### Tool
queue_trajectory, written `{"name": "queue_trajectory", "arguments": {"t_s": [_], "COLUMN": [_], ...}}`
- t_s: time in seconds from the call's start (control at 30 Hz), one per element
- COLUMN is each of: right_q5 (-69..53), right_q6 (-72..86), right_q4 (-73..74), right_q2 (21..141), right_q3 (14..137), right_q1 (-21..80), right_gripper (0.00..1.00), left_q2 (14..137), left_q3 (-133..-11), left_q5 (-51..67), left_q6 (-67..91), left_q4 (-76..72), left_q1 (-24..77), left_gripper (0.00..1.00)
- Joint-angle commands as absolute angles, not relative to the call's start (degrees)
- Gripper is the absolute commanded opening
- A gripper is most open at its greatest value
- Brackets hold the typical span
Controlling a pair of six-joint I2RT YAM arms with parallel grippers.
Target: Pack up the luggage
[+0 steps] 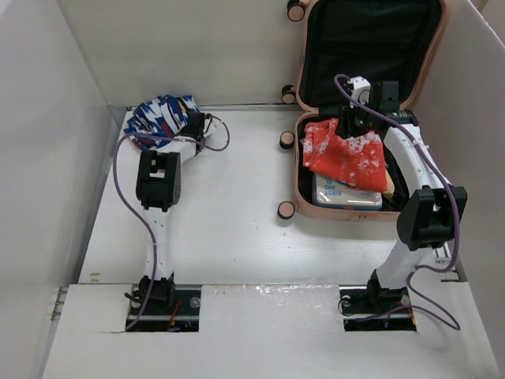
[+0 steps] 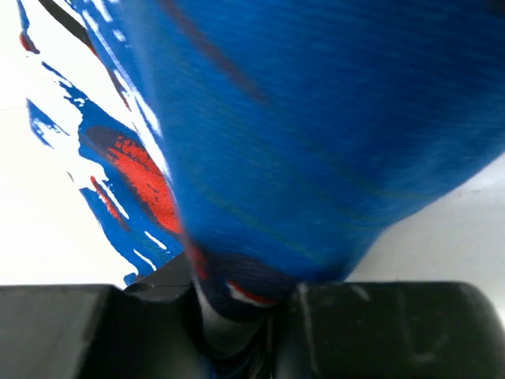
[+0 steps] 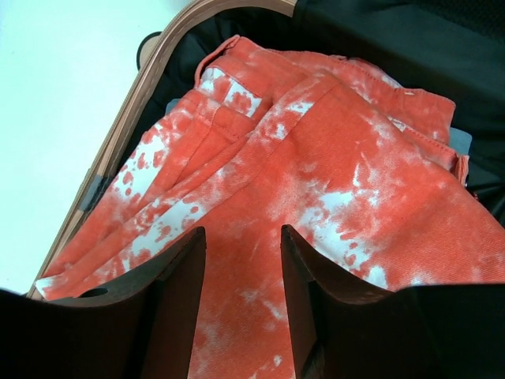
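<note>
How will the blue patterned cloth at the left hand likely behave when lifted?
The blue patterned cloth lies bunched and creased, so it is probably floppy and will drape below the left hand. It looks like thin fabric, likely light for its bulk. Pinched at one fold, its loose parts may drag on the table.

One luggage (image 1: 339, 214), two garments (image 1: 347, 154), one box (image 1: 347, 197)

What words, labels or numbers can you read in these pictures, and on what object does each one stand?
"AID", apparently, upside down, in blue on the flat white box lying in the peach-pink hard-shell suitcase; the line beside it is too blurred, partly under the red-and-white cloth.
Both wrist views: no text.
</note>
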State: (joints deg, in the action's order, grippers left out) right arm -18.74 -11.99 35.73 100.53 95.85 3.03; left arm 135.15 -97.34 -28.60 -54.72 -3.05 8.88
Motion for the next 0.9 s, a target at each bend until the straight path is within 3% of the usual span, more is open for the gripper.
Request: {"name": "queue_trajectory", "arguments": {"t_s": [0.0,0.2,0.43,0.63,0.7,0.73,0.87], "right_q5": [-17.6,-16.9,-17.4,-22.9,-25.8,-26.4,-29.3], "right_q6": [-11.6,-11.6,-11.6,-11.6,-11.6,-12.4,-16.2], "right_q4": [36.1,35.5,35.0,36.7,35.6,35.6,29.9], "right_q2": [97.6,92.2,86.2,82.0,80.3,79.7,75.4], "right_q3": [97.6,93.8,89.9,88.9,86.5,85.9,82.1], "right_q1": [3.9,5.0,3.8,-0.3,-0.9,-0.1,8.6], "right_gripper": [0.48,0.48,0.50,0.50,0.55,0.67,0.84], "left_q2": [128.7,122.5,118.5,117.3,114.7,113.8,108.9], "left_q3": [-102.2,-113.3,-124.8,-132.4,-132.5,-132.5,-131.6], "left_q5": [-18.1,-2.7,11.6,22.7,25.6,27.7,32.8], "left_q6": [-45.7,-31.4,-21.1,-14.5,-12.3,-10.2,-10.4], "left_q4": [8.2,32.3,45.4,46.7,44.7,43.8,40.0], "left_q1": [8.6,8.1,8.1,10.1,10.1,10.1,11.2], "left_gripper": [0.00,0.00,0.00,0.00,0.00,0.00,0.00]}}
